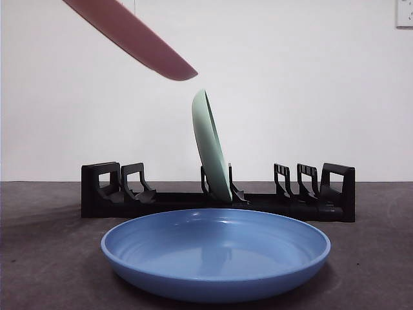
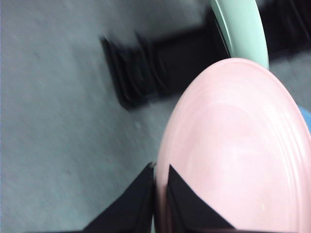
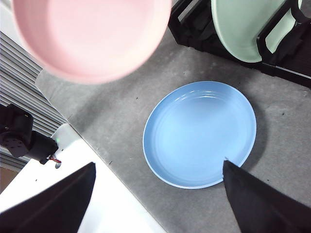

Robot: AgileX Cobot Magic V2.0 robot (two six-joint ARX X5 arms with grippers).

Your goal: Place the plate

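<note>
Pink plate: a round, shallow pink plate (image 1: 132, 35) hangs tilted in the air, high above the table, its lower edge near the top rim of the green plate without touching it.
Left claw: the left claw (image 2: 159, 194) pinches the pink plate's rim, one black jaw on each face.
Right claw: the right claw (image 3: 158, 196) hovers well above the blue plate with its jaws spread wide and nothing between them.
Green plate: a pale green round plate (image 1: 211, 145) stands on edge, leaning slightly, in a middle slot of the rack.
Rack: a long black plastic dish rack (image 1: 97, 190) sits on the grey table (image 1: 39, 258).
Blue plate: a wide, shallow blue plate (image 1: 216, 253) lies flat in front of the rack.
</note>
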